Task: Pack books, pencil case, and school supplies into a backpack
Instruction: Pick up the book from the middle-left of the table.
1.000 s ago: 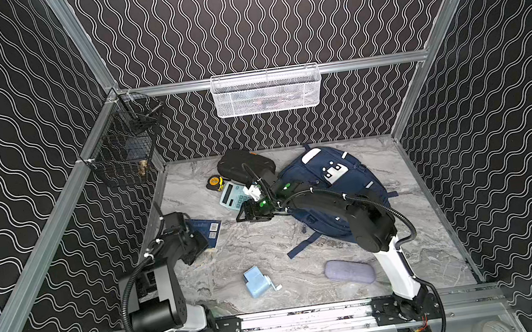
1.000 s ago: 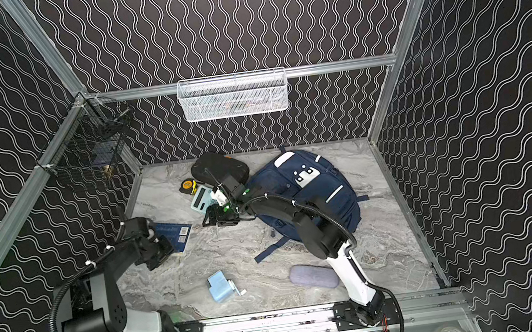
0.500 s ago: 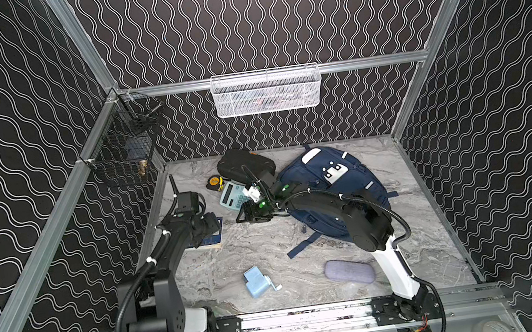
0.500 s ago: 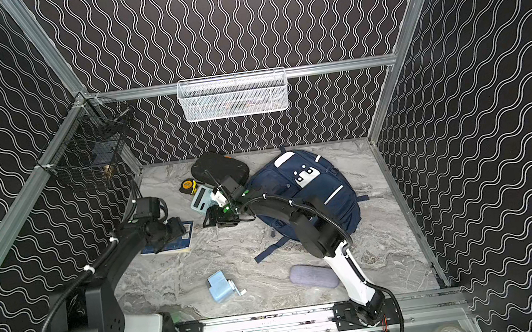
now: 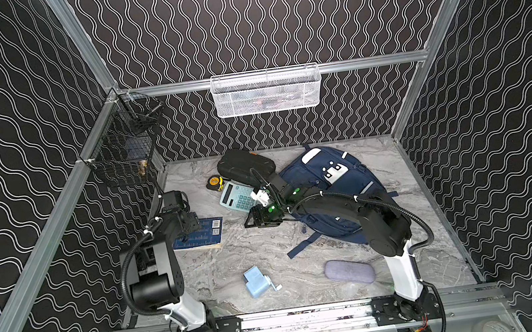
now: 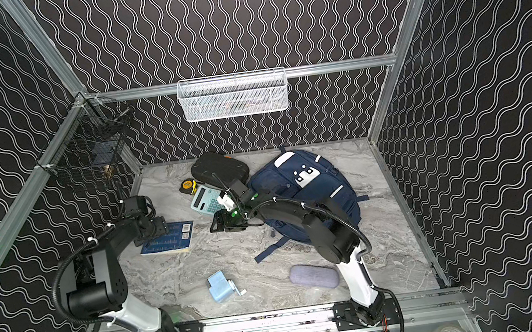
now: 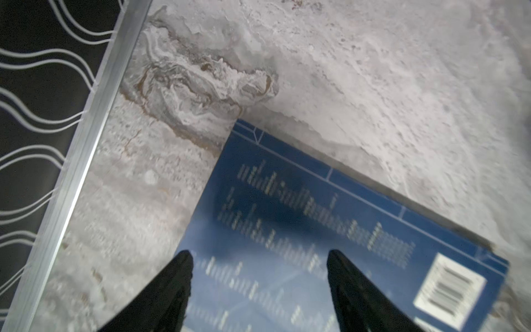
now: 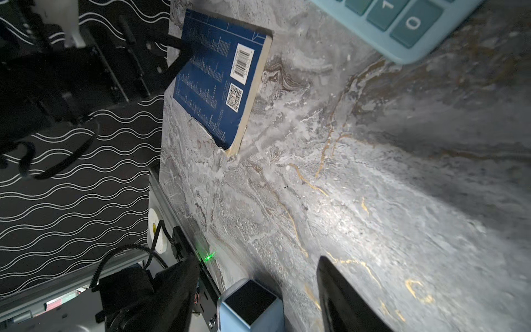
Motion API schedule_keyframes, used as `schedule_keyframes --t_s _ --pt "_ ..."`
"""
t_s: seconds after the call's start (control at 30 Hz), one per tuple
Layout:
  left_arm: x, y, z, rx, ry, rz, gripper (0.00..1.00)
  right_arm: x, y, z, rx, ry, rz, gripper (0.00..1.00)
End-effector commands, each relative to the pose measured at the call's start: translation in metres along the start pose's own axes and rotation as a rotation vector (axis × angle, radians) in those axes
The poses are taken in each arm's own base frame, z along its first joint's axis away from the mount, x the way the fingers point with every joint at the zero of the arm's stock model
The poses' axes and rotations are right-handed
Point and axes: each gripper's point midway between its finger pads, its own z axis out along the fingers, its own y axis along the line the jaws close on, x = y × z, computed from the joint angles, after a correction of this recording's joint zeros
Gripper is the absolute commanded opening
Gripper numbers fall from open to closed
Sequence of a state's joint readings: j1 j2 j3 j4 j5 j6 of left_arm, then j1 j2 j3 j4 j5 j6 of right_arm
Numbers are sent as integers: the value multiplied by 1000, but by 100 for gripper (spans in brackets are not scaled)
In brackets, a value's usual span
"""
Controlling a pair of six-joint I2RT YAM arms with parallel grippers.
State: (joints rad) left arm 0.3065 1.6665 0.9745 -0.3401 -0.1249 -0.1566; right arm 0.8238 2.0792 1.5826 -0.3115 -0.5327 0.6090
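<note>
Since one second ago, the left arm has shifted a little further back along the left wall. Its jaws have spread from partly closed to wide. The right arm has moved slightly to the right and toward the front.

1. The left gripper (image 7: 258, 255) stands wide open and empty, its fingertips over the cover of the dark blue book (image 7: 316, 218). Whether they touch the cover cannot be told.
2. The dark blue book lies flat on the marble table (image 5: 397, 163), outside the backpack. It is probably light and flexible, with a smooth cover that may slip. A flat book gives nothing to grip from above, so pinch across its thickness at the middle of a long edge to limit droop.
3. The calculator (image 5: 236, 197) lies just beside the right gripper (image 5: 249, 220), whose jaws stand apart on nothing.
4. The backpack (image 5: 330, 186) lies flat right of centre; it is soft and will sag.
5. The pencil sharpener (image 5: 257, 281) and pencil case (image 5: 350, 271) wait near the front, unpacked.
</note>
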Motion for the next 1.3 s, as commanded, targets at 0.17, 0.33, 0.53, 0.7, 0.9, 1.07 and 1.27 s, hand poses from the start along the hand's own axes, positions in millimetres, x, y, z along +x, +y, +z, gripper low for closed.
schedule_keyframes --t_s 0.17,0.33,0.53,0.7,0.9,1.07,1.27 --pt "-7 -7 29 133 68 1 79 -1 4 1 -12 8 -44 67" --pt "21 -12 40 167 151 20 78 -5 3 9 -4 26 -44 67" --pt "62 -21 43 231 257 13 76 -12 -4 19 11 19 -10 67" --pt "76 -24 38 259 257 20 74 -28 -10 43 -3 -3 46 65" --pt "75 -33 26 312 263 -1 72 -44 -17 75 -47 -22 134 63" --pt "83 -46 20 390 298 -41 70 -49 -19 87 -99 -55 233 62" --pt "90 -51 17 418 340 -77 70 -46 -19 103 -165 -62 354 60"
